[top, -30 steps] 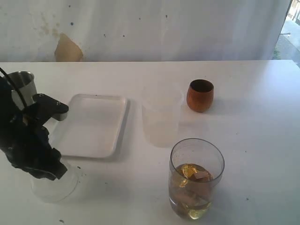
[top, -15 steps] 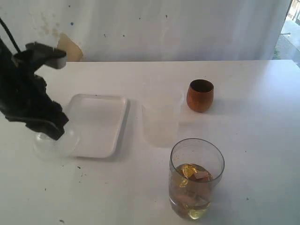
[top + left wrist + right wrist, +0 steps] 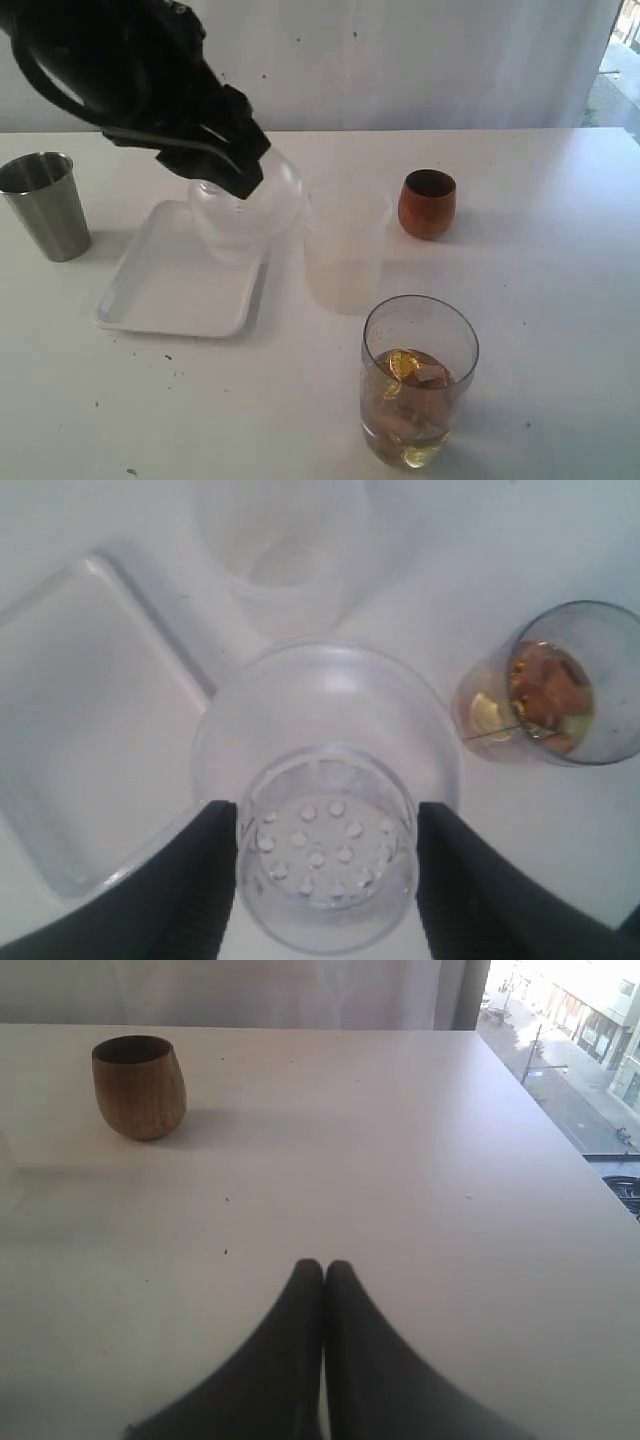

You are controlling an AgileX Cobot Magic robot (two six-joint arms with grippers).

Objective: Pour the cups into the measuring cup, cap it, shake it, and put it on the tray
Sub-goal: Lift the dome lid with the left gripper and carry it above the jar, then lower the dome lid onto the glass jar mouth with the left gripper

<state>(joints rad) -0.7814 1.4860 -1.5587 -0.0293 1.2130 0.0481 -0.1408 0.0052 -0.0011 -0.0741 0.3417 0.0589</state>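
My left gripper (image 3: 226, 186) (image 3: 327, 822) is shut on the narrow perforated neck of a clear domed top (image 3: 248, 203) (image 3: 325, 725) and holds it in the air above the right edge of the white tray (image 3: 165, 285) (image 3: 70, 710). The clear drinking glass (image 3: 420, 385) (image 3: 560, 685) stands at the front with golden and brown pieces in it. At the far left stands the steel tumbler (image 3: 45, 205). The wooden cup (image 3: 427, 203) (image 3: 140, 1085) is upright at the back right. My right gripper (image 3: 324, 1266) is shut and empty, low over bare table.
A frosted translucent plastic cup (image 3: 345, 250) (image 3: 290, 550) stands between the tray and the wooden cup, right beside the carried top. A white curtain closes off the back. The table's right edge (image 3: 560, 1130) drops off to a street view.
My left arm has lifted the domed top from the front left of the table and carried it up and to the right over the tray. The steel tumbler has come into full view.
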